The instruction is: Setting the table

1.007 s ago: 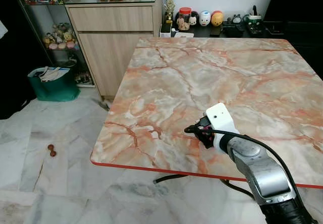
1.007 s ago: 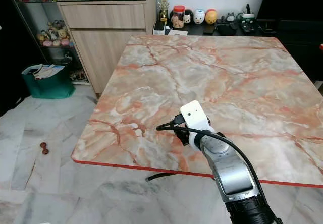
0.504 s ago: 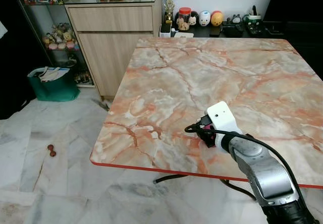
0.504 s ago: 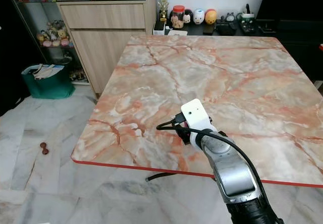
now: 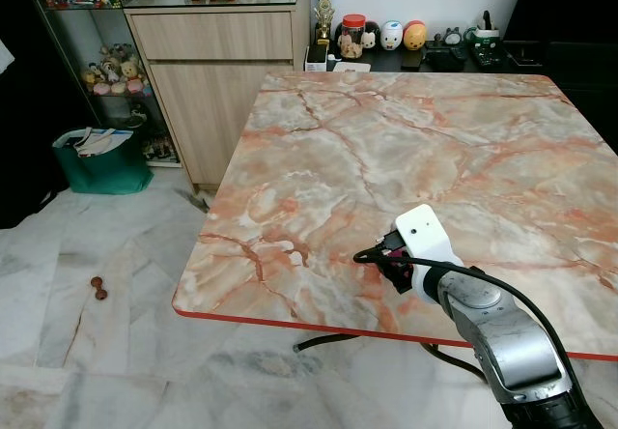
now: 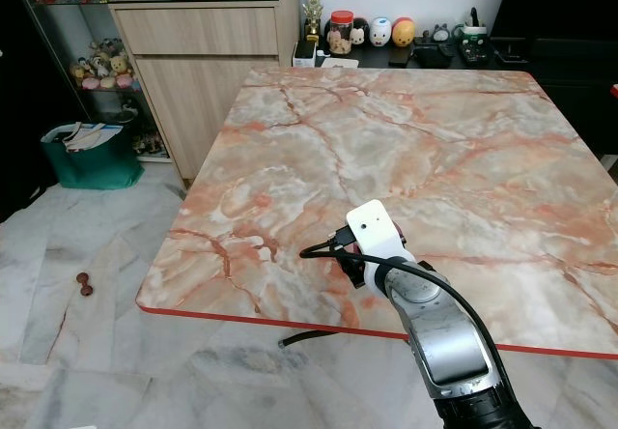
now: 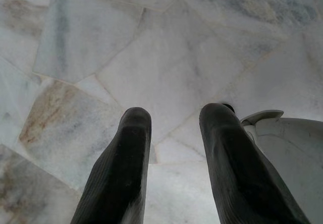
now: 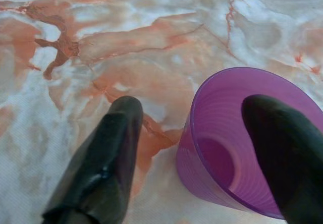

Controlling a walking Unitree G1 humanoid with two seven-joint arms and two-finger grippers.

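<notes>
A glossy square marble table [image 5: 406, 139] is veining pink and white under the right gripper [image 8: 197, 148], whose fingers are spreading wide — one straddling into a single ribbed purple plastic cup [image 8: 227, 148] standing upright.

I am holding my right tool [image 8: 192, 148] still over the table's [image 5: 406, 139] near part.

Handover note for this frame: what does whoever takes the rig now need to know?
Right gripper: open over the near part of the table, one finger inside the purple cup, one outside, not clamped.
Left gripper: open, holding nothing, hanging over the floor.
Done: cup stands upright on the table.
Left: pull the right gripper clear of the cup, then fetch the other settings.
</notes>
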